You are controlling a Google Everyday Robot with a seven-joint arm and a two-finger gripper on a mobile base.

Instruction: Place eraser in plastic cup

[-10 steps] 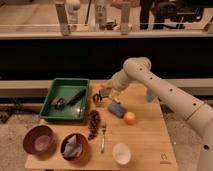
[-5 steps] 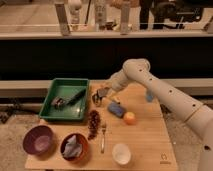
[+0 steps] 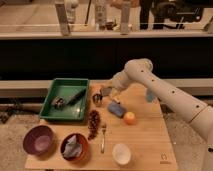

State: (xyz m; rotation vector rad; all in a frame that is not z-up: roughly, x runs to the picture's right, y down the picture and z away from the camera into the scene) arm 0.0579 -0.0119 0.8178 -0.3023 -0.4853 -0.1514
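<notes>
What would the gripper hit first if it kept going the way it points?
The gripper points down and left over the back of the table. Straight on, it would probably meet the metal cup first, just ahead of it; depth is unclear, so it could land on the table beside it.

Wooden counter before a dark wall
The counter stands on a grey speckled floor; behind it a pale ledge runs under the dark wall, and above that lies a brighter, warm-lit space with upright posts. The claw hangs over the counter's far edge
</notes>
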